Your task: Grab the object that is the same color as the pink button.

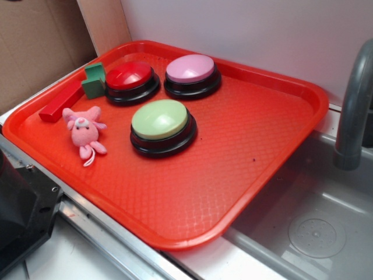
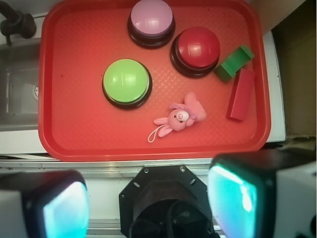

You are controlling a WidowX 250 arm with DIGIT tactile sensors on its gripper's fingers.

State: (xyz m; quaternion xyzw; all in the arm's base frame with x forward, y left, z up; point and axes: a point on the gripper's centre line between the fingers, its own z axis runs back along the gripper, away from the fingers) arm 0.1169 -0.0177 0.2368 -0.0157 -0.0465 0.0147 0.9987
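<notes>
**One pink plush toy and three buttons on a red tray**

A single red plastic tray point(image 1: 250, 151) sits partly over the edge of a grey sink point(image 1: 315, 227), with a grey faucet point(image 1: 354, 108) rising at the right of the exterior view.

On the tray are three large round push buttons, each on a black base: one pink button point(image 1: 191, 70) at the back, one red button point(image 1: 129, 77) just beside it, and one green button point(image 1: 160, 121) in front of the pair.

There is one small pink plush toy point(image 1: 85, 132), with ears, a white snout and thin limbs. It lies flat on the tray near the green button, apart from it, touching nothing else.

Two blocks lie at the tray's far corner by the red button: one green block point(image 1: 94, 80) and one long red block point(image 1: 61, 103), close together.

In the wrist view, the claw point(image 2: 148, 201) hovers above the desk's near edge, outside the tray. Its two fingers point(image 2: 233, 196) are spread wide apart and hold nothing. The plush toy point(image 2: 181, 116) lies ahead of the claw, well apart from it.
</notes>
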